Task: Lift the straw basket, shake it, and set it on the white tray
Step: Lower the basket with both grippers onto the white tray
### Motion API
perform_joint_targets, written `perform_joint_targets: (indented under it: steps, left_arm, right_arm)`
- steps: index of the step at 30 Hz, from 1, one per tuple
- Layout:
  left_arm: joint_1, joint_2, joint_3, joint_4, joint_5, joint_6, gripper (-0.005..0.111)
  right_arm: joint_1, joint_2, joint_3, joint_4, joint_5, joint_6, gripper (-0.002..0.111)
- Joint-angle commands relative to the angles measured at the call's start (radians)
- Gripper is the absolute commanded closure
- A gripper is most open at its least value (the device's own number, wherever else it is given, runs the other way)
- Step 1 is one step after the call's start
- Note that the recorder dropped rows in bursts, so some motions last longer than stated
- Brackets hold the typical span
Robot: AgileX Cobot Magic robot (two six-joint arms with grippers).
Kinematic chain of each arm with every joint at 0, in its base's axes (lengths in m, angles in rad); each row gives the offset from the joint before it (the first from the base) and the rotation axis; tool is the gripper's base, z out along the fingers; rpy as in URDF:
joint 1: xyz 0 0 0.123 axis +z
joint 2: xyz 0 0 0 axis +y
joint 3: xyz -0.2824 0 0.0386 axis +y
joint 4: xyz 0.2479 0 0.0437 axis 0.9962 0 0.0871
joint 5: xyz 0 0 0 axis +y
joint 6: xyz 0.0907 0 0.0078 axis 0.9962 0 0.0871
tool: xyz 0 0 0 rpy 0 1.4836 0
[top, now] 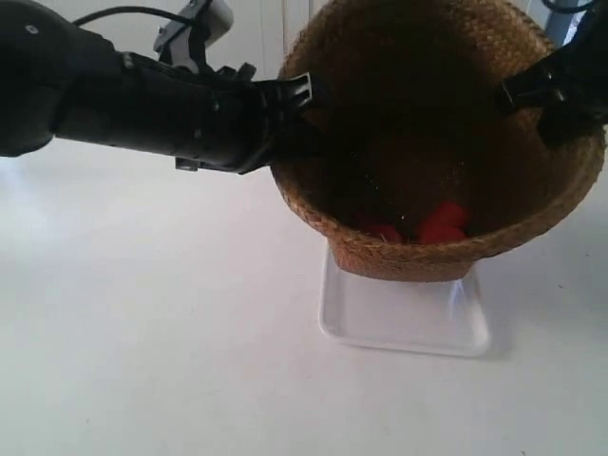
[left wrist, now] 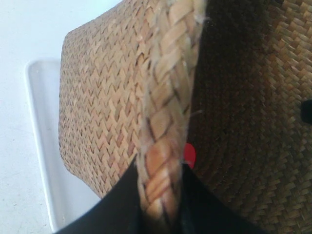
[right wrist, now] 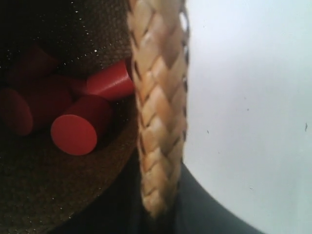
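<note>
The straw basket (top: 418,252) is tipped with its mouth toward the exterior camera, above the white tray (top: 404,323). Whether its base touches the tray is hidden. The arm at the exterior view's left grips the braided rim (top: 302,95) on one side. The arm at the exterior view's right grips the rim (top: 518,93) on the opposite side. In the left wrist view my left gripper (left wrist: 161,195) is shut on the rim, with the tray (left wrist: 41,146) beyond the basket wall. In the right wrist view my right gripper (right wrist: 158,200) is shut on the rim too.
Several red cylinders (right wrist: 73,131) lie in the basket's dark bottom, also showing as red cylinders (top: 442,223) in the exterior view. The white tabletop (top: 152,332) spreads around the tray. A pale wall (top: 256,28) stands behind.
</note>
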Motion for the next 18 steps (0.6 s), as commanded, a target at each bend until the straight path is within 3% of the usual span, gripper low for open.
perform_joint_targets:
  steps: [1, 18]
  left_arm:
    - [-0.011, 0.007, -0.014, -0.032, -0.012, -0.007, 0.107]
    - [0.001, 0.108, -0.111, -0.016, 0.069, 0.000, 0.107]
  right_arm:
    - [-0.024, 0.059, -0.010, -0.033, 0.037, -0.058, 0.108]
    - [-0.024, 0.125, -0.047, -0.039, 0.092, -0.066, 0.108]
